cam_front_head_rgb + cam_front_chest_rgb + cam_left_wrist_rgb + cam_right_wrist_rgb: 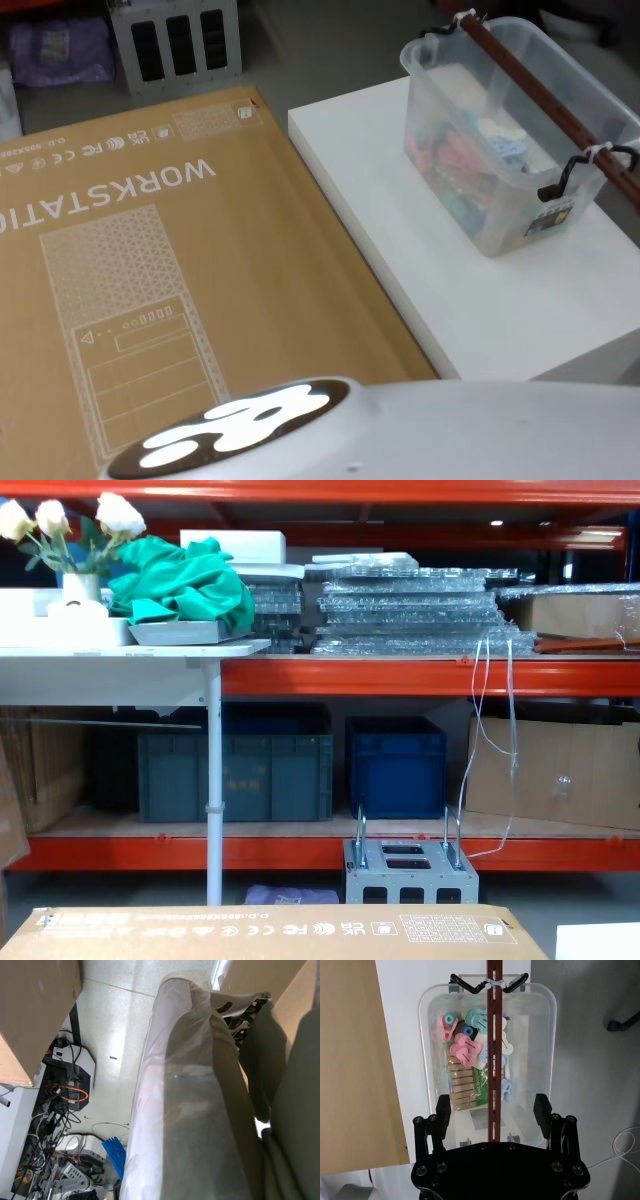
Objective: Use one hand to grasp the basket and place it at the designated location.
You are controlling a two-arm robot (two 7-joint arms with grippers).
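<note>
Beside the large cardboard box, on the white desk, the basket is sitting unlifted, so the grasp and the whole carry seem to be lying ahead. Its slotted handle is running lengthwise over the coloured pegs inside. The right gripper is hovering above one end, its fingers spread either side of the handle, touching nothing. The left arm is idling away from the desk, facing the floor.

A cardboard box printed WORKSTATION lies just beside a white table; a blue crate sits on red shelving
</note>
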